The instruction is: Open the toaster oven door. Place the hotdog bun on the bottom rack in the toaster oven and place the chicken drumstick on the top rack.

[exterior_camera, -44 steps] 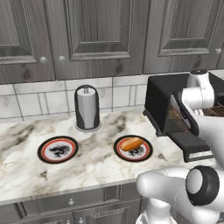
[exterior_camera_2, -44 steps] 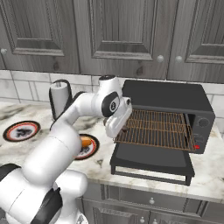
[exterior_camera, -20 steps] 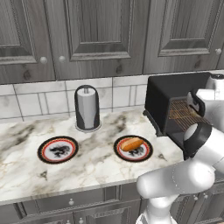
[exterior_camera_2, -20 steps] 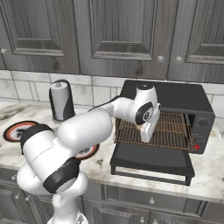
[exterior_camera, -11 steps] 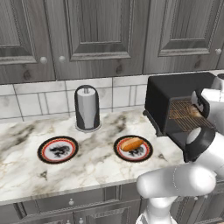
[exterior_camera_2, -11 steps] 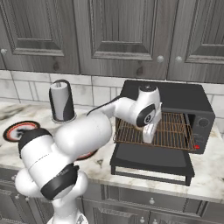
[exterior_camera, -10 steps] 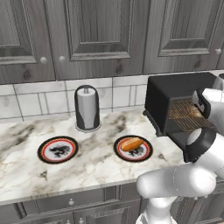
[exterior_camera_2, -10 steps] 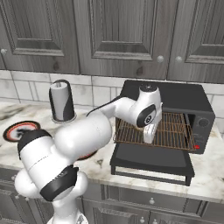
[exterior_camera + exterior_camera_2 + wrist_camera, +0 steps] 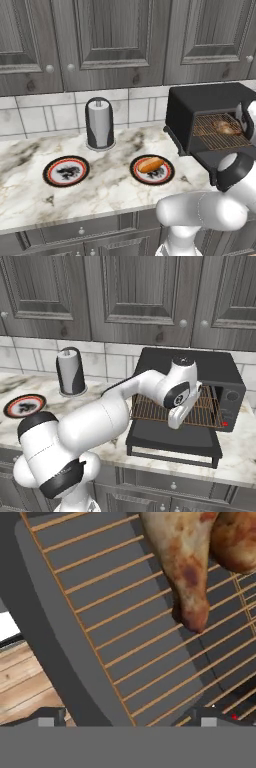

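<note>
The black toaster oven [image 9: 200, 107] [image 9: 220, 373] stands at the counter's right end with its door [image 9: 175, 438] [image 9: 215, 159] folded down flat. The brown chicken drumstick [image 9: 187, 562] [image 9: 222, 127] lies on a wire grid, seemingly the top rack [image 9: 125, 637] [image 9: 210, 125]. My gripper [image 9: 129, 721] [image 9: 176, 418] hovers just over that rack at the oven's mouth, open, its fingertips [image 9: 47, 719] wide apart with nothing between them; the drumstick lies clear ahead of them. The orange-tan hotdog bun [image 9: 151, 164] rests on a red-rimmed plate [image 9: 165, 176] left of the oven.
A second red-rimmed plate [image 9: 66, 171] [image 9: 24, 405] lies empty further left. A dark paper towel holder [image 9: 100, 123] [image 9: 71, 372] stands against the tiled wall. Grey cabinets [image 9: 125, 40] hang above. My white arm [image 9: 115, 416] crosses in front of the oven.
The arm swung right into the oven mouth with the drumstick. The jaws have since opened and the drumstick lies free on the rack; the hand has moved off to the right since.
</note>
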Tool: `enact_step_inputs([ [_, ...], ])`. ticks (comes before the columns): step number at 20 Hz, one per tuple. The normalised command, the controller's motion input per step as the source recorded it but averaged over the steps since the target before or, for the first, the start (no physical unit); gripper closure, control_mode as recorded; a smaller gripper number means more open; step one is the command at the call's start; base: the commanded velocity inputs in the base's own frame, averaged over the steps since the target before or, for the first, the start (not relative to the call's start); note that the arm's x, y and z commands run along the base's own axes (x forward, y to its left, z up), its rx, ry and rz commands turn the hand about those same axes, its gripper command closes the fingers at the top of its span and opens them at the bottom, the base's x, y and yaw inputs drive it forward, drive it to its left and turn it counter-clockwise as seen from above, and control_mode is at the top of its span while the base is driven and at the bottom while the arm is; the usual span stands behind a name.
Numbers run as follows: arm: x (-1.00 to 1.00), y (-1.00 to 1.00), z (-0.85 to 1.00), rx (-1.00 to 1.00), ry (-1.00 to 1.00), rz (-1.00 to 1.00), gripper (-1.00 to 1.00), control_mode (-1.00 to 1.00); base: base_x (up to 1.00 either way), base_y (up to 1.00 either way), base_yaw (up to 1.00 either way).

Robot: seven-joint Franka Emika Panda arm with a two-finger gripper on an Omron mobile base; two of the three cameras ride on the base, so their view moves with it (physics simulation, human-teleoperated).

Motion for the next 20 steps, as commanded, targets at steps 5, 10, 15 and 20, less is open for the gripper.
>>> enact_step_inputs([
  [5,0.0,0.04,-0.4,0.02,0.0,-0.38,-1.0,-1.0,0.0,0.0,0.0],
  [10,0.0,-0.01,-0.3,0.04,-0.01,-0.32,-1.0,-1.0,0.0,0.0,0.0],
  [15,0.01,0.03,-0.33,0.05,-0.02,-0.3,-1.0,-1.0,0.0,0.0,0.0],
  [20,-0.65,-0.3,0.05,0.15,-0.17,-0.26,-1.0,-1.0,0.0,0.0,0.0],
])
